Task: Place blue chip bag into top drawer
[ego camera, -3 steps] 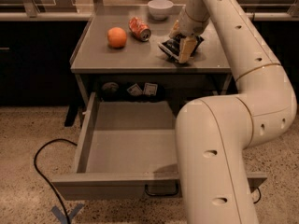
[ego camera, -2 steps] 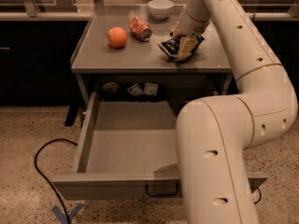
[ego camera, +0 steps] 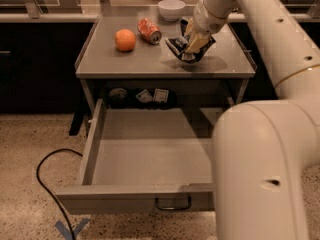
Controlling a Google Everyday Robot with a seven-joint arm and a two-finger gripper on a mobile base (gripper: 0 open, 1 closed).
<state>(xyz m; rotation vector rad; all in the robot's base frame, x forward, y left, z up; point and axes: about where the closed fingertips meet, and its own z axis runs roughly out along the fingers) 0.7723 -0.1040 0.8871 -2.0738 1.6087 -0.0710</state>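
Drawer [ego camera: 150, 159] open, floor exposed left and centre, arm [ego camera: 260, 169] overhanging right side, gripper [ego camera: 192, 43] clamping bag [ego camera: 177, 46] above table [ego camera: 150, 61], can [ego camera: 149, 30], orange [ego camera: 125, 40], bowl [ego camera: 171, 9] left of it.

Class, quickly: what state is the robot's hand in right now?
Hand: closed on the blue chip bag, held just above the right side of the tabletop.

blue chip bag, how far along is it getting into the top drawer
Done: the top drawer stands pulled open. In hand: the gripper is closed on the blue chip bag over the tabletop, apparently just off the surface. Left: carry the bag forward and down over the drawer and release it.
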